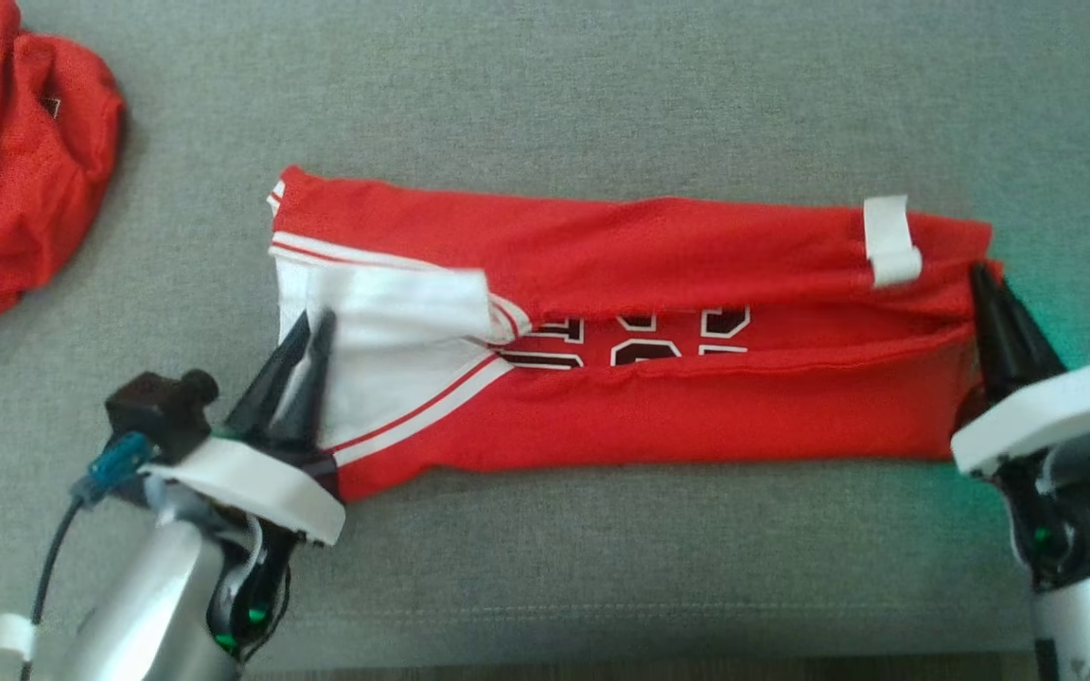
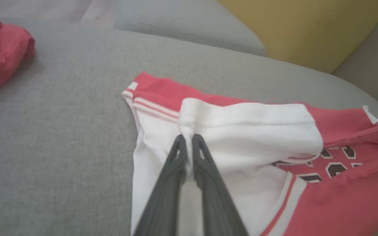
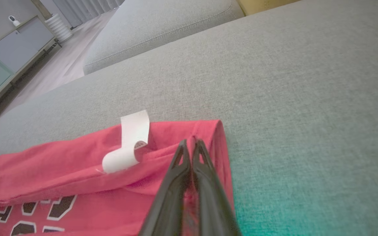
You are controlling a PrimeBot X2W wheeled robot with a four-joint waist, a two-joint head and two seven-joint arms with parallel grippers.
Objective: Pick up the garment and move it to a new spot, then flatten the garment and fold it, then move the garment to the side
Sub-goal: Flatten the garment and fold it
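jersey (image 1: 621,416) lies long-folded on the cushion (image 1: 602,95), near its front edge. left gripper (image 1: 315,320) is opening at its white end, right gripper (image 1: 982,272) clamps the red (tight). light, limp, slippery: probably best held by hems.

You have soft, even daylight and no glare. In the head view a teal cast tints the grey cushion (image 1: 602,567) just right of and below the right gripper (image 1: 979,271). Your right wrist view shows that same tint right of its fingers. Shadows are faint: a thin dark line runs under the garment (image 1: 649,416) between the two grippers, and a small one lies beside the left gripper (image 1: 315,320). Both wrist views wash the red to pink, blur the finger bases at the bottom edge, and soften the background beyond the tips. The left view is hazier.
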